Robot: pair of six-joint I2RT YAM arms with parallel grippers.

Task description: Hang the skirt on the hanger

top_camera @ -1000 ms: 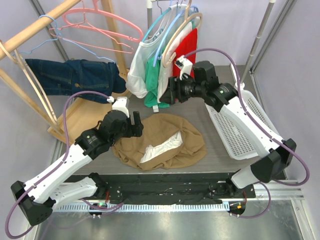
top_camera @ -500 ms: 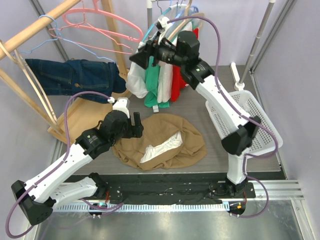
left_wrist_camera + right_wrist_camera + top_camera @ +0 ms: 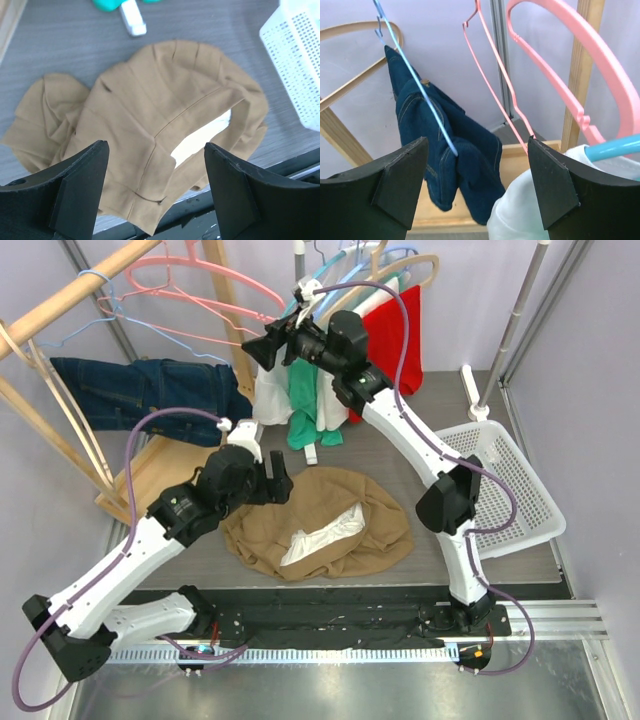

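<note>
Zero hung: crumpled tan fabric skirt (image 3: 150, 100).
Left gripper (image 3: 155, 147): wide, above it.
Right gripper (image 3: 476, 142): wide, empty, facing pink plastic hanger (image 3: 240, 284).

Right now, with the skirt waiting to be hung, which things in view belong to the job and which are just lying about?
Belongs to the job:
tan skirt
pink hangers
left gripper, open above the skirt
right gripper, open, facing the hangers

Just lying about:
denim jeans
white basket
hung shirts
wooden rack
</note>
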